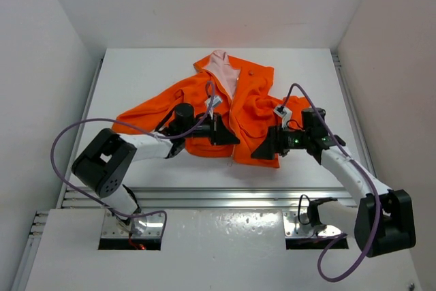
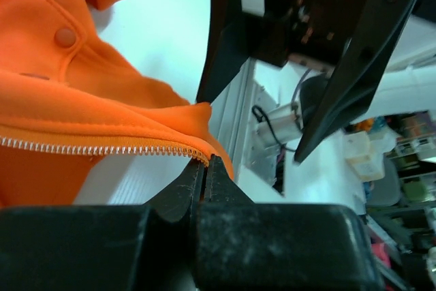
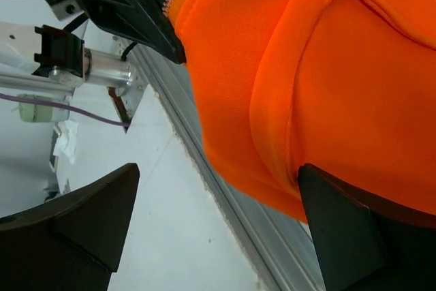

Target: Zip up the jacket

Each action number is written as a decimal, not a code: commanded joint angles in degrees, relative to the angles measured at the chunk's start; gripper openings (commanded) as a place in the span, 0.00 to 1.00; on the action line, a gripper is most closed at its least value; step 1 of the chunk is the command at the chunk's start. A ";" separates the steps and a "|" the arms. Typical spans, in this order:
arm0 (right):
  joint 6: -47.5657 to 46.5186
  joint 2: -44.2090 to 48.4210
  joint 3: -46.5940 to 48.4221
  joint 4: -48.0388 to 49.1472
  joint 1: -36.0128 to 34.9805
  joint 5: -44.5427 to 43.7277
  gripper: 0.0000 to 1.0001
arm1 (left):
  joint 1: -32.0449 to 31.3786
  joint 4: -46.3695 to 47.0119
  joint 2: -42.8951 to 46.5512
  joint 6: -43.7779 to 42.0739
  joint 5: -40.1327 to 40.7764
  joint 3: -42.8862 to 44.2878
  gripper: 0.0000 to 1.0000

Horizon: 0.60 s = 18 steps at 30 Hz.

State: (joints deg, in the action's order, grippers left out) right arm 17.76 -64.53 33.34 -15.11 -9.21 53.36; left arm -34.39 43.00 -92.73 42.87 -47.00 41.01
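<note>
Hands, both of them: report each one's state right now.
Left hand: closed, pinching the jacket at its zipper edge.
Right hand: open, with jacket fabric in the gap, not clamped.

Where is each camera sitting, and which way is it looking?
Top camera: above and behind, looking down at the table; the left arm, right arm and jacket show.
Left wrist camera: on the left arm, looking along the left gripper, shut on the jacket's zipper edge.
Right wrist camera: on the right arm, looking past the open right gripper at the jacket.
Shared: both wrist views show the jacket and the other arm's gripper.
</note>
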 commanded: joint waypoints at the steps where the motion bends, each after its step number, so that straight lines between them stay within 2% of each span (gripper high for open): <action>1: 1.84 0.11 -1.70 8.34 -1.77 -0.79 1.00 | 0.38 3.24 -0.96 4.84 -1.17 3.46 0.00; 5: 1.14 -0.15 -2.67 10.36 -3.96 -3.26 0.97 | -0.15 -4.84 -1.49 5.47 2.26 6.79 0.00; 10: -5.79 4.23 -1.26 5.01 -5.03 -12.66 0.90 | -0.15 -10.04 -1.49 4.76 7.00 8.64 0.00; 16: -2.82 6.61 0.67 3.08 -6.43 -15.91 0.83 | -1.20 -16.36 -2.19 3.45 9.83 12.15 0.00; 18: -2.55 6.96 1.55 2.37 -7.49 -19.85 0.80 | -1.73 -18.56 -2.19 2.92 11.84 13.56 0.00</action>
State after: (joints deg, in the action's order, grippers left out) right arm 14.92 -58.24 32.10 -12.08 -15.49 39.03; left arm -35.14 27.14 -94.87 46.76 -38.11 51.20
